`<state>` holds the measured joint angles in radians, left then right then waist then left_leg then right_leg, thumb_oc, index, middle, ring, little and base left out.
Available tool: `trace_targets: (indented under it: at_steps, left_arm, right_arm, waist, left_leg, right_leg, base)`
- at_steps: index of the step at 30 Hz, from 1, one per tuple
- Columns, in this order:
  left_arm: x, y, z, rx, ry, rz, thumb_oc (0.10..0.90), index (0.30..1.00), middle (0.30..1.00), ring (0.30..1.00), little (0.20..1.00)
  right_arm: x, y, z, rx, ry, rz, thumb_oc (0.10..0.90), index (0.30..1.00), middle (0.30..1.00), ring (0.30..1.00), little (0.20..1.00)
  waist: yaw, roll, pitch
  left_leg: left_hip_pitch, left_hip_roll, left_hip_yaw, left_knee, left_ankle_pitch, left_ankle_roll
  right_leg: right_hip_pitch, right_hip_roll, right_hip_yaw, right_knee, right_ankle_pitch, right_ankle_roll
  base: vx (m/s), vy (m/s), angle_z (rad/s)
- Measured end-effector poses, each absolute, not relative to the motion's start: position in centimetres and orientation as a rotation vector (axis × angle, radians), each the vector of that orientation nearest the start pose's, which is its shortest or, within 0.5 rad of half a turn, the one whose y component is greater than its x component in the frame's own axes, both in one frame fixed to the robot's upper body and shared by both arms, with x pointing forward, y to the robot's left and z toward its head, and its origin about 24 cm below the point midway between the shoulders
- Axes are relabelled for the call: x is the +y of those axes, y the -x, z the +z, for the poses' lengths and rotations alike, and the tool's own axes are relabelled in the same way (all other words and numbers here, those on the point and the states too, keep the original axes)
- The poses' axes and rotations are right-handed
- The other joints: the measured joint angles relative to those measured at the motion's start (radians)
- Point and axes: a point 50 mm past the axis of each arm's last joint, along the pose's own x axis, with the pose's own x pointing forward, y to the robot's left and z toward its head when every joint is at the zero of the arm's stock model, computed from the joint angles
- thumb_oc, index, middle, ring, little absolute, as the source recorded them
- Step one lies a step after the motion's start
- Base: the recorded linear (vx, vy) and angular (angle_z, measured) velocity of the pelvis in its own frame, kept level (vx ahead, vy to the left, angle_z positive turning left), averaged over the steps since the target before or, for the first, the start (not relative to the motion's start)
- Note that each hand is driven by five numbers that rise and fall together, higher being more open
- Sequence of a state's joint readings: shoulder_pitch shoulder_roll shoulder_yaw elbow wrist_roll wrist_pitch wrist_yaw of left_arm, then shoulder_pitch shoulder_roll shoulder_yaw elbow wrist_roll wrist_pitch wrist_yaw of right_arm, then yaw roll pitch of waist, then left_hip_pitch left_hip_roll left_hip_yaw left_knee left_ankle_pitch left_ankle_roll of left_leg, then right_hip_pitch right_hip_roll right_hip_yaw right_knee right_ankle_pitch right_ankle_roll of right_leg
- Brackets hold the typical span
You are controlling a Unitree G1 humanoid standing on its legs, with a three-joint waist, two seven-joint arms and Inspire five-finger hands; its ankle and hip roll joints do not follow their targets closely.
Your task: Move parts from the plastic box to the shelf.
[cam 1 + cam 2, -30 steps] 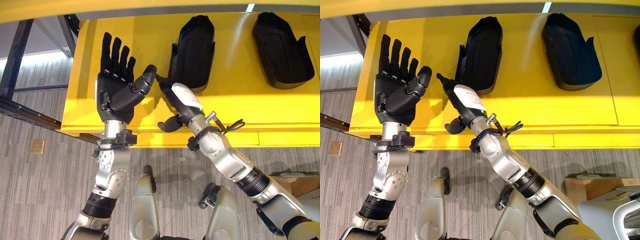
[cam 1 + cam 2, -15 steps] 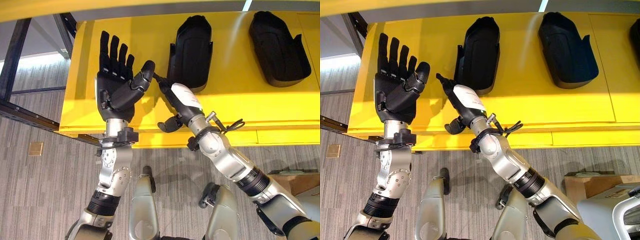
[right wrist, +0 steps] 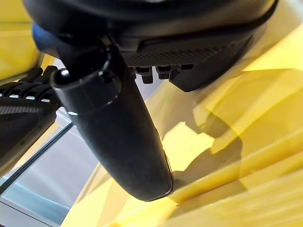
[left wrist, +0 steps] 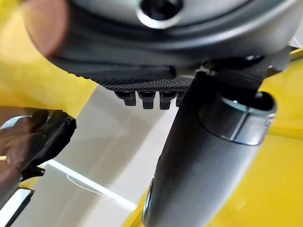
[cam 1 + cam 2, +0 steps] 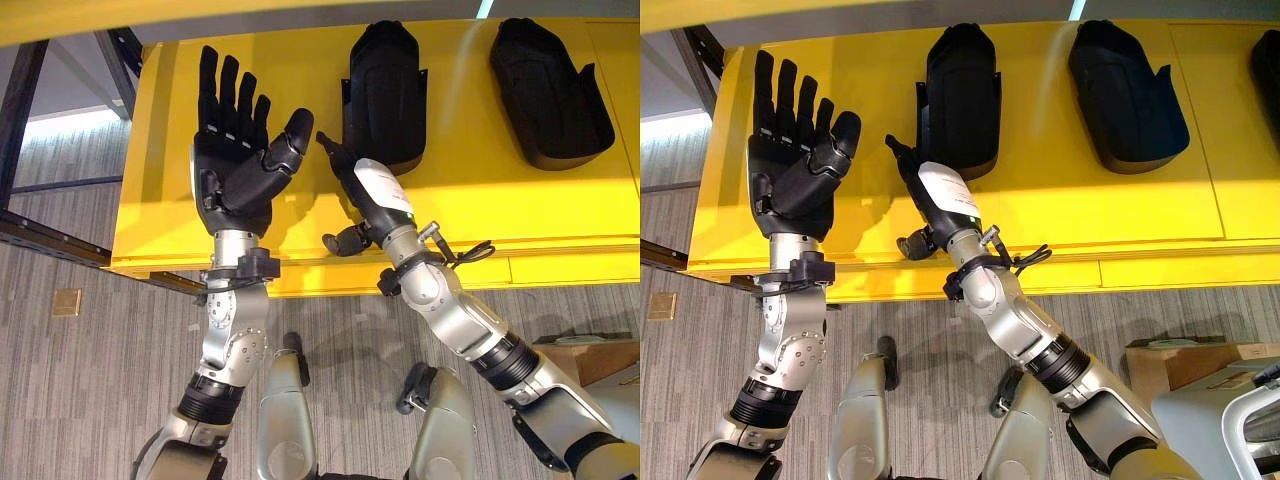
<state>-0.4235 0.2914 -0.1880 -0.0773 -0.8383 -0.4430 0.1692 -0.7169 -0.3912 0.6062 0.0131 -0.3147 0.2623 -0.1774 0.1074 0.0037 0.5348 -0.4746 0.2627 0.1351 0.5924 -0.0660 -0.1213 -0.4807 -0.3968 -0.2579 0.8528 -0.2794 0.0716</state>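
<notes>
We see both empty: the left robot hand (image 5: 235,165) splayed flat, the right robot hand (image 5: 370,195) with straight fingers near the closest black part (image 5: 385,95) on the yellow shelf (image 5: 470,215); another part (image 5: 550,95) lies beyond. Placing looks finished; next we likely return to the box for more.

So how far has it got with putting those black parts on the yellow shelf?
Two black moulded plastic parts already lie on the yellow shelf, and a third shows at the shelf's far right edge. Nothing is in hand: the left hand is raised with fingers spread, and the right hand, fingers straight, sits just short of the nearest part. The plastic box is only partly visible, so what's left is unclear.
</notes>
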Motion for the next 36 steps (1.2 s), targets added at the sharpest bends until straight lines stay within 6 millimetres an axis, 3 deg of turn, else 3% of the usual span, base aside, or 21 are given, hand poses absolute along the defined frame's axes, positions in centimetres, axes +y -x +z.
trace_targets:
  at_steps: [36]
  left_arm:
    - [14.88, -29.88, 19.76, -0.696, 0.65, -0.169, 0.9, 1.0, 1.0, 1.0, 1.0]
  right_arm:
    - [-5.95, -32.57, 18.53, -0.538, 0.888, 0.305, 0.9, 1.0, 1.0, 1.0, 1.0]
  waist:
    - [-0.023, -0.006, 0.0]
  left_leg:
    - [-0.004, 0.013, 0.007, 0.0, -0.002, -0.002]
  right_leg:
    - [-0.012, 0.012, 0.005, 0.0, -0.001, -0.003]
  base:
    - [0.0, 0.001, 0.0]
